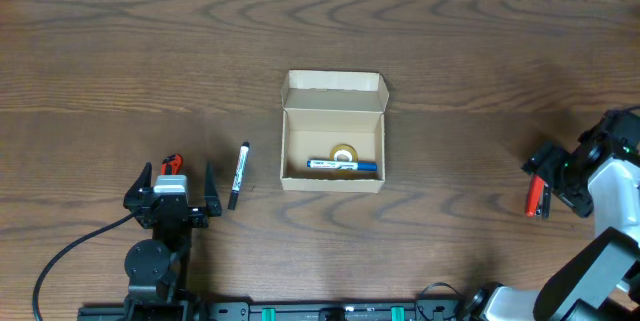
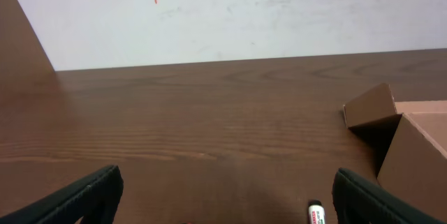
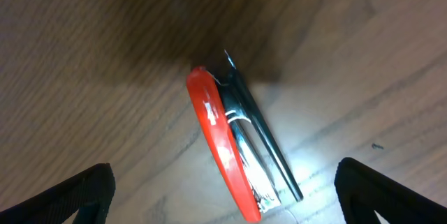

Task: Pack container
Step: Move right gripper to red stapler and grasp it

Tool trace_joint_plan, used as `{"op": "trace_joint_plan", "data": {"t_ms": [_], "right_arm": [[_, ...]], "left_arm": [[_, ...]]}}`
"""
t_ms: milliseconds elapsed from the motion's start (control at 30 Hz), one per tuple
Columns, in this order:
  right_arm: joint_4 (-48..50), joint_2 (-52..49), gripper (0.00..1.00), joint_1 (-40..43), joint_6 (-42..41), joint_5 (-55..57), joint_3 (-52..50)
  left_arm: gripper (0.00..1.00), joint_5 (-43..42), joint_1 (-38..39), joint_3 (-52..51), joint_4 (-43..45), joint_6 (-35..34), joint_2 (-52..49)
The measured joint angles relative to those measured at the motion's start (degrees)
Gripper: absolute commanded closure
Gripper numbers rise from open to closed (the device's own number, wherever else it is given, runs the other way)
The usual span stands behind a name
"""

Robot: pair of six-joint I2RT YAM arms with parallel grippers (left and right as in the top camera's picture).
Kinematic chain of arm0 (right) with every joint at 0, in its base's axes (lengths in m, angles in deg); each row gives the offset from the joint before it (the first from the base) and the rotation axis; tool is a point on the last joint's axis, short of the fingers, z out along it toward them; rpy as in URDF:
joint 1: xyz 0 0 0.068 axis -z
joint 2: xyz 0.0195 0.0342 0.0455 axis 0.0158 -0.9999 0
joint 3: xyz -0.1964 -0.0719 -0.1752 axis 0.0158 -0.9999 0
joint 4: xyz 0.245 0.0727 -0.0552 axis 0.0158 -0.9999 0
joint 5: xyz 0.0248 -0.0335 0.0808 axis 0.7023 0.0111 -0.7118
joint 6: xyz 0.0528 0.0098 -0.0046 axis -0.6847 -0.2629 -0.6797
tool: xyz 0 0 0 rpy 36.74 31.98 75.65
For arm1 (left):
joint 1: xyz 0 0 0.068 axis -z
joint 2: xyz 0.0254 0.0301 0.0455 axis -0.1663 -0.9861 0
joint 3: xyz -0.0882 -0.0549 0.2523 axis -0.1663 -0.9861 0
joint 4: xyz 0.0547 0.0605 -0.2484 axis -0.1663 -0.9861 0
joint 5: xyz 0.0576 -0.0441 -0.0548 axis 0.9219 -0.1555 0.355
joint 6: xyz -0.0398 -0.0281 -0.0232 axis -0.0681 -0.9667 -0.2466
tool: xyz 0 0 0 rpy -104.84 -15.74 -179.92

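On the wooden surface (image 1: 450,61), the left pincer (image 1: 178,173) stands wide with nothing in it; a small orange-red object (image 1: 172,164) shows between its fingers, too small to identify. Just beside it lies a black marker (image 1: 238,174). The container (image 1: 332,183) sits mid-surface with its flap open, holding a tape roll (image 1: 344,152) and a blue marker (image 1: 343,166). Far right, the right pincer (image 3: 223,168) gapes wide over a red stapler-like tool (image 3: 216,137), not touching it.

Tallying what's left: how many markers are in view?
2. A blue marker lies in the container by the tape roll; a black marker lies on the table left of it. A red item by the left gripper is unclear.
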Motion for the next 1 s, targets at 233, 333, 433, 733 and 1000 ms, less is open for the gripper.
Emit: {"op": "trace_joint_plan", "data": {"t_ms": [233, 333, 433, 733, 1000], "right_arm": [[1.01, -4.24, 0.05, 0.00, 0.09, -0.13, -0.17], [1.75, -5.95, 0.05, 0.00, 0.26, -0.17, -0.33], [2.27, -7.54, 0.06, 0.00, 0.44, -0.15, -0.33], [2.84, -11.21, 0.66, 0.00, 0.87, 0.24, -0.15], [2.86, -11.28, 0.99, 0.00, 0.96, 0.02, 0.55]], "left_arm": [[0.05, 0.00, 0.00, 0.00, 0.00, 0.00, 0.00], [0.05, 0.00, 0.00, 0.02, 0.00, 0.00, 0.00], [0.05, 0.00, 0.00, 0.00, 0.00, 0.00, 0.00], [0.05, 0.00, 0.00, 0.00, 0.00, 0.00, 0.00], [0.05, 0.00, 0.00, 0.00, 0.00, 0.00, 0.00]]}}
